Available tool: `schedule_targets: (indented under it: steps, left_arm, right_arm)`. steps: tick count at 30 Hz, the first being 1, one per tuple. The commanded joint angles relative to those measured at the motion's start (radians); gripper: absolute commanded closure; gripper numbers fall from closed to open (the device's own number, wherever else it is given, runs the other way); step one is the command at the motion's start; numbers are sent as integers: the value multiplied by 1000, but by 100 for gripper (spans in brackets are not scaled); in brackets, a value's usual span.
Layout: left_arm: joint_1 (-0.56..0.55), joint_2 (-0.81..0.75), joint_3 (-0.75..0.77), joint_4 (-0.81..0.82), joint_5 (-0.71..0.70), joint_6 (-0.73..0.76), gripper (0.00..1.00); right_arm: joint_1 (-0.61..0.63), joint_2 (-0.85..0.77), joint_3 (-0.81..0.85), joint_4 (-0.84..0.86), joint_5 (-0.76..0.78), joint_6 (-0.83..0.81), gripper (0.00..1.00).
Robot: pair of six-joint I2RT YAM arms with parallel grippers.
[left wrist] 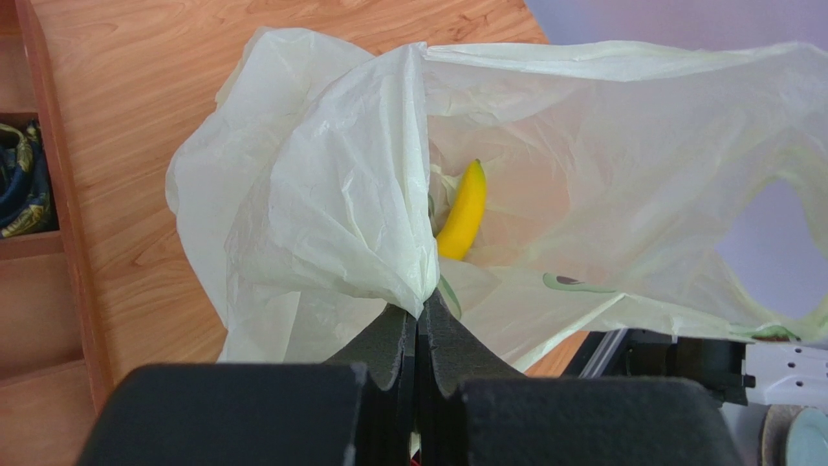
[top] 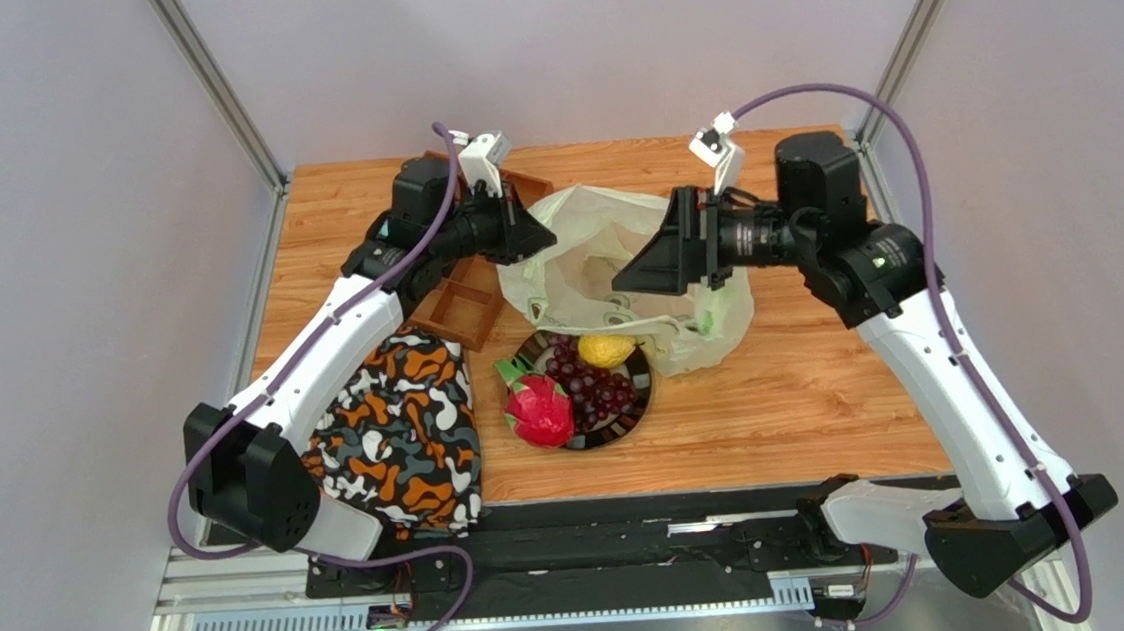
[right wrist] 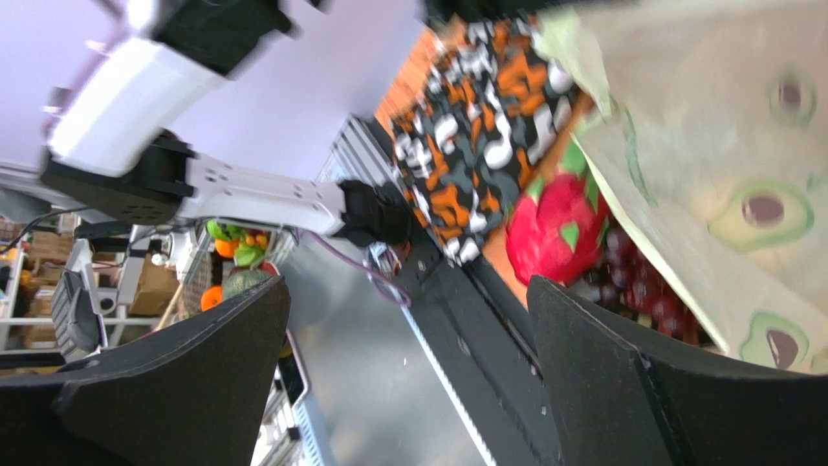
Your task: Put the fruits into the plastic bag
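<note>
The left end effector [left wrist: 418,316] pinches the bag [left wrist: 330,214] by its rim to hold the mouth open. The right end effector [right wrist: 408,291] gapes empty.

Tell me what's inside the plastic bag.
A yellow banana shows inside the plastic bag; crumpled folds cover the rest of its interior.

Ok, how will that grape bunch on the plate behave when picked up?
Probably floppy: the grape bunch sprawls loosely across the plate, so it may sag when lifted. Its small round berries look apt to slip or squash under a hard pinch.
</note>
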Motion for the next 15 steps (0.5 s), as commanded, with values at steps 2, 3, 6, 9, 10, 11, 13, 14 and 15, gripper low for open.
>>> schedule_targets:
  steps: [2,3,6,9,10,11,13,14,15]
  left_arm:
    - [3,19,53,48,12,-13,100]
    - [3,21,55,50,16,-15,100]
    - [3,18,61,38,35,-13,100]
    - [3,9,67,-14,27,24,100]
    - [3,3,69,-31,23,36,100]
    - [3,-7,70,-50,14,60,100]
    - [3,-14,70,-96,9,94,100]
    - [3,-23,70,-113,9,103,100]
    - [3,-27,72,-142,6,114,100]
  right_arm:
    - [-6,-33,150,253,-97,76,4]
    - [-5,-30,143,298,-109,96,5]
    - [64,-27,123,304,8,36,9]
    - [252,-11,138,156,306,-181,9]
    - [285,7,135,133,349,-201,10]
    - [309,16,112,134,399,-212,11]
    - [360,42,79,152,453,-207,13]
    - [378,53,65,155,504,-212,13]
    - [411,67,43,154,530,-218,13]
